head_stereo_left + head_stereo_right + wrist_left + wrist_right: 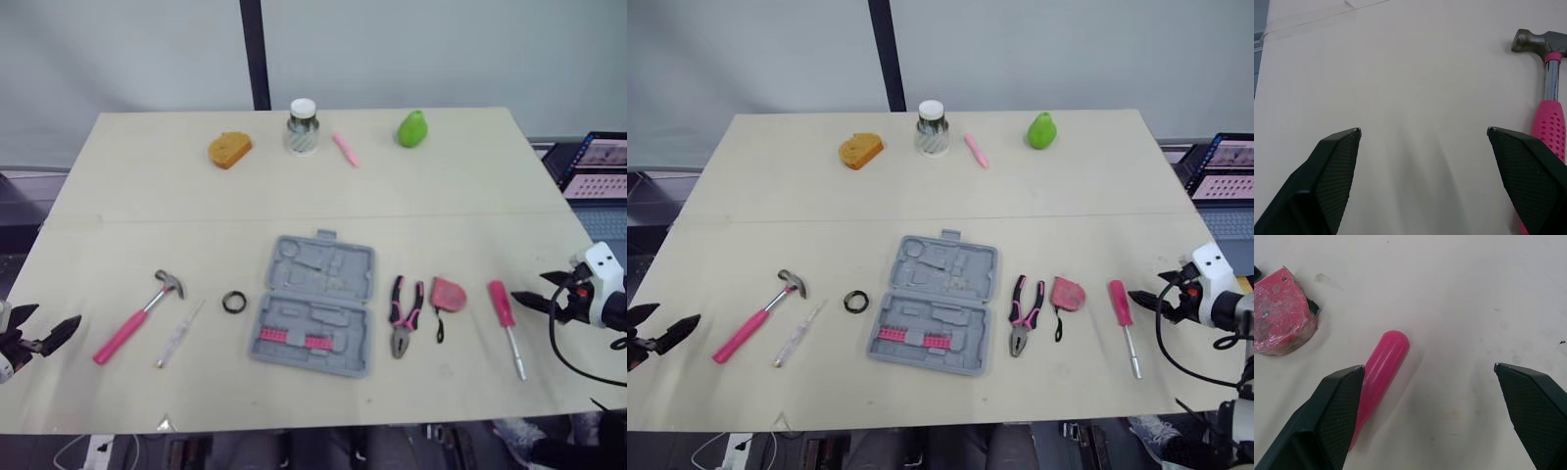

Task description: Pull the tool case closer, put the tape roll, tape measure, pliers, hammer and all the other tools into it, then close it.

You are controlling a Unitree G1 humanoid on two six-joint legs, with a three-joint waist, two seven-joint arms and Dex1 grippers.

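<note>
Lying open and flat at frame centre on the pale wooden counter (470,196): grey plastic tool case (316,304), slightly skewed, with moulded recesses in its upper half and a row of pink bits in its lower half. Just left of it, small black tape roll (233,302). Further left, thin clear-handled screwdriver (179,335), then pink-handled steel hammer (137,318), head pointing to the upper right. Right of the case, in a row and apart from one another: pink-and-black pliers (405,315), pink tape measure (449,294) with a black strap, and pink-handled screwdriver (505,315), shaft pointing toward the lower edge. All of these lie on the bare counter, outside the case.

At the lower left edge of the frame, left claw (1423,129), spread wide and pinching nothing, left of the hammer and apart from it.

At the right edge, right claw (1428,365), also spread wide and pinching nothing, near the pink-handled screwdriver. In the right wrist view the handle's rounded end sits just beside one black finger (1337,416); cannot tell whether touching.

Across the upper part of the counter, well apart from the tools: orange sponge-like lump (229,150), glass jar with white lid (303,127), pink marker (345,150), green pear-shaped object (412,128).
</note>
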